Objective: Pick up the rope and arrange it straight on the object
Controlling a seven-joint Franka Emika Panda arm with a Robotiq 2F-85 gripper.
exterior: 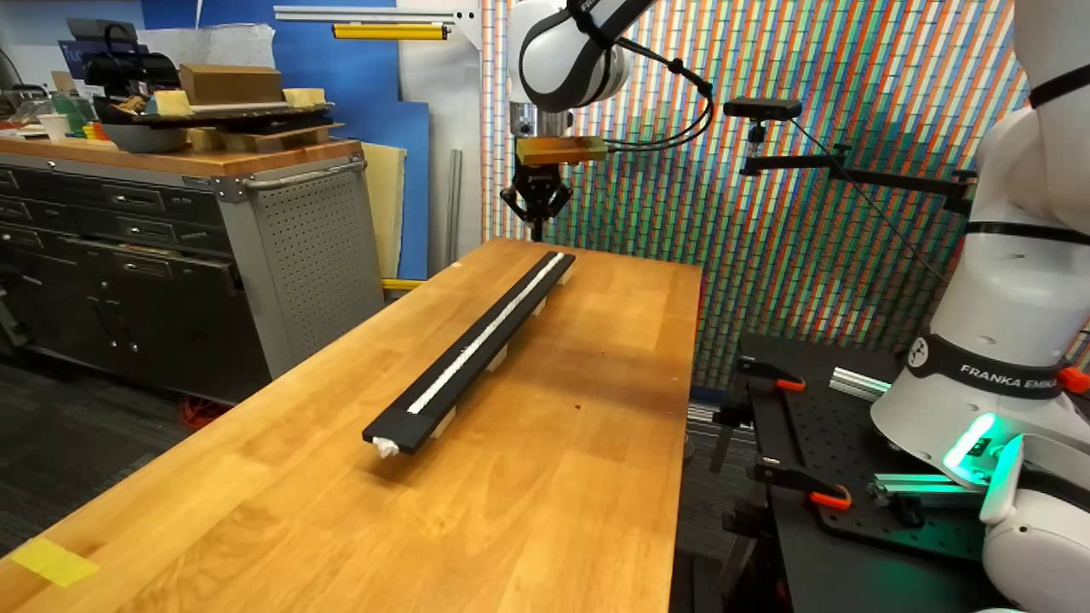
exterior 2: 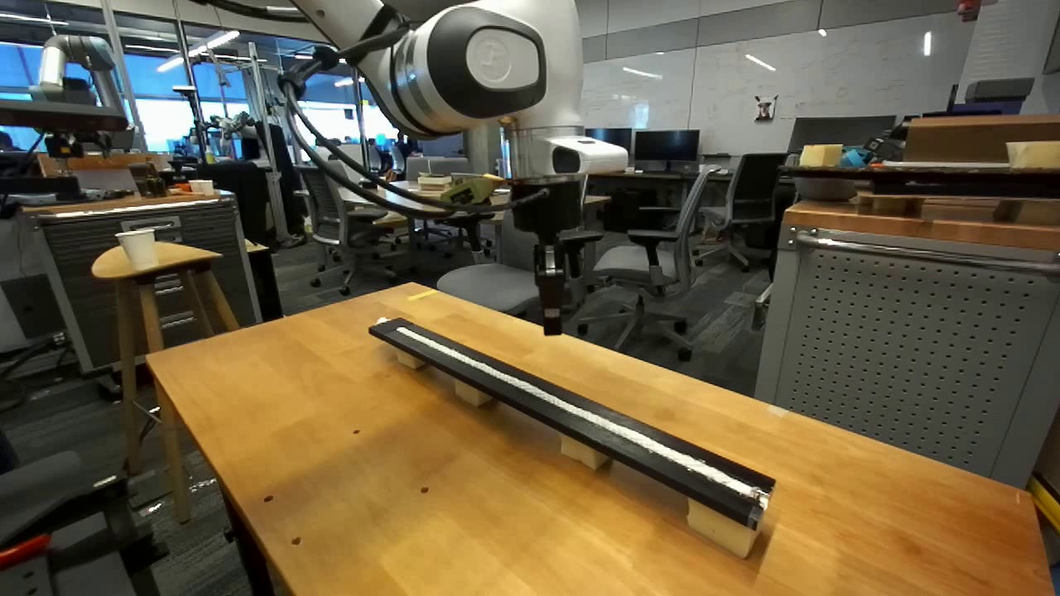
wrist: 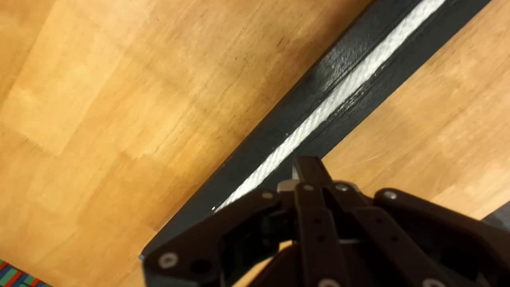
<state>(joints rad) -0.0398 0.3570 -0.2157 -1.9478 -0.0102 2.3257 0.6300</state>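
Note:
The white rope (exterior: pixel 488 330) lies in a straight line along the top of the long black bar (exterior: pixel 398 424). Both also show in an exterior view, with the rope (exterior 2: pixel 571 407) running nearly the full length of the bar (exterior 2: pixel 517 406). My gripper (exterior: pixel 537 232) hangs pointing down above the bar, apart from rope and bar; it also shows here (exterior 2: pixel 551 319). In the wrist view its fingertips (wrist: pixel 310 169) are together with nothing seen between them. There the rope (wrist: pixel 314 119) crosses diagonally on the bar (wrist: pixel 271 137), its lower end partly hidden by the gripper.
Several pale blocks (exterior 2: pixel 584 451) hold the bar above the wooden tabletop (exterior 2: pixel 331 463). A small white scrap (exterior: pixel 386 446) sticks out at one bar end. Yellow tape (exterior: pixel 55 562) is on the table. A camera on a bracket (exterior: pixel 762 109) and my own white arm (exterior: pixel 979 323) stand beside the table.

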